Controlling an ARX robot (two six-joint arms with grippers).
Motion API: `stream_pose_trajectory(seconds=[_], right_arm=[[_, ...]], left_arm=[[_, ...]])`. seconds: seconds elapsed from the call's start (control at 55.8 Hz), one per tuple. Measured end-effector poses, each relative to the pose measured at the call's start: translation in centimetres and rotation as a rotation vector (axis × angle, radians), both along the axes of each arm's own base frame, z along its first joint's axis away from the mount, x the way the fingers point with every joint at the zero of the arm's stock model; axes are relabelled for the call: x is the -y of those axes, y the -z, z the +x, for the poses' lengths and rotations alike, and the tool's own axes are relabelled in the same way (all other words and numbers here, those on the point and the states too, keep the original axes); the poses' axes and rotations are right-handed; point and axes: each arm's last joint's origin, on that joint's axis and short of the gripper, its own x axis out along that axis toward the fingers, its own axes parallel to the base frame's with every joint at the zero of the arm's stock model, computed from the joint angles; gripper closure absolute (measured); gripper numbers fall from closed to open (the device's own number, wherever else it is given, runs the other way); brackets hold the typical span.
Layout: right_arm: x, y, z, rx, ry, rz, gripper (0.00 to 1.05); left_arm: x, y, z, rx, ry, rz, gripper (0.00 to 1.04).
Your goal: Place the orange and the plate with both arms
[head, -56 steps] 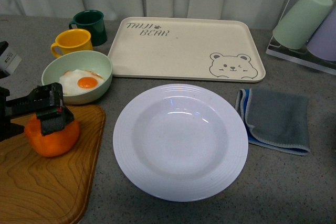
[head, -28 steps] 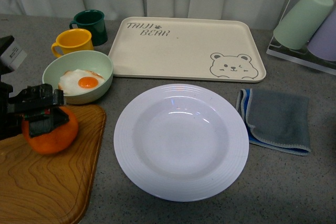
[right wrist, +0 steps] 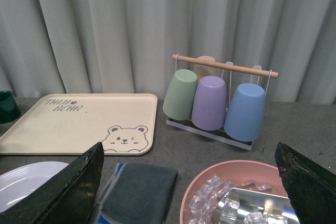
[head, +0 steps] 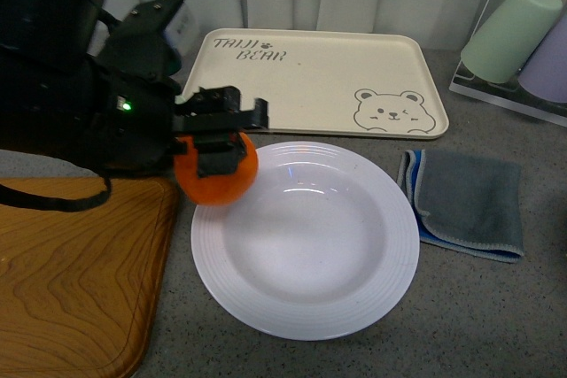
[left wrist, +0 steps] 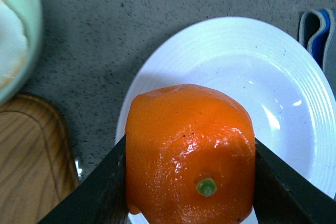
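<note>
The orange (head: 215, 174) is held clamped between the two fingers of the left gripper (head: 220, 135), which are pressed on its opposite sides, so that the green stem spot is left free and is turned towards the wrist camera. The fruit is seen lifted off the table and hanging over the left part of the rim of the plate (head: 306, 312), not yet over the hollow middle. This height is judged to be kept so that the raised ribbed rim can be cleared without being knocked. The plate itself is lying flat on the grey table, between the wooden board (head: 71, 289) and the folded grey cloth (head: 469, 201), and just in front of the cream tray (head: 319, 77), which is bare. It is supposed that the orange is meant to be lowered into the plate, so that it cannot roll away. The right gripper (right wrist: 188, 150) is shown only in its own wrist view: its fingers are spread wide with nothing between them, and it is kept well apart from the plate, probably free for the plate afterwards.
</note>
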Motion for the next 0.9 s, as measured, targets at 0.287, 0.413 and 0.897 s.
stream_pose_trajectory(seconds=[0.287, 0.413, 0.897], right_arm=[[0.0, 0.0, 0.0, 0.0, 0.0, 0.0, 0.09], [0.0, 0.0, 0.0, 0.0, 0.0, 0.0, 0.09], [0.0, 0.0, 0.0, 0.0, 0.0, 0.0, 0.09]], left_arm=[[3.7, 1.6, -0.3, -0.025, 0.074, 0.003, 0.53], [4.3, 2.5, -0.2, -0.035, 0.078, 0.023, 0.53], [4.1, 3.4, -0.6, -0.042, 0.046, 0.045, 0.05]])
